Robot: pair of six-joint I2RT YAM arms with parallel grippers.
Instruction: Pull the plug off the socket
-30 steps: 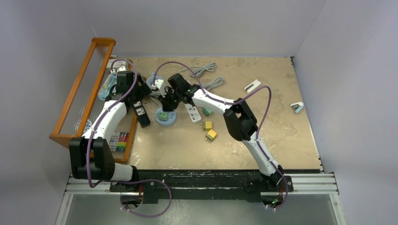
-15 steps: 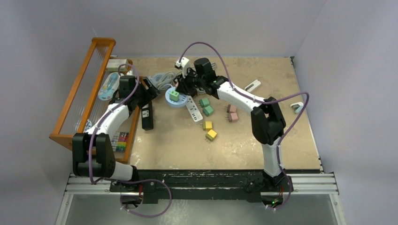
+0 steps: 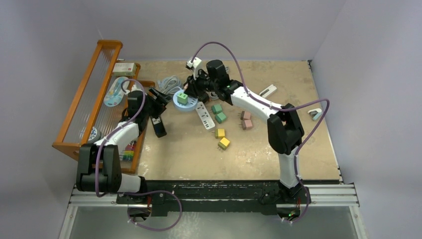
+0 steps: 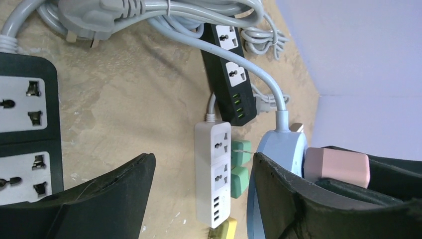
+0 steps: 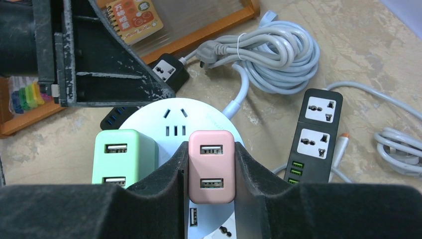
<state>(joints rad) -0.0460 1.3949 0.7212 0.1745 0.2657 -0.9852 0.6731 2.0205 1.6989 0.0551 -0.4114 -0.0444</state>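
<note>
1. Your right gripper (image 5: 211,149) is closed on the pink plug (image 5: 211,172), with one finger pressed to each side of it.
2. That plug stands upright over the round socket (image 5: 174,117), just beside the green plug (image 5: 124,157). Its USB face points up, away from the socket, and the face's long axis runs along the fingers. Its prongs still sit in the socket.
3. Your left gripper (image 4: 203,159) hangs just beside the socket's rim, jaws apart, holding nothing.
4. Counted on or above the table (image 3: 298,139):
   - one round socket, held up off the table by the plug in your right gripper
   - one white power strip (image 3: 204,114) beside the socket
   - two black power strips (image 5: 313,134)
   - past the white strip from the socket, two loose green plugs (image 3: 216,108), two loose pink plugs (image 3: 245,115) and two yellow plugs (image 3: 219,133)
</note>
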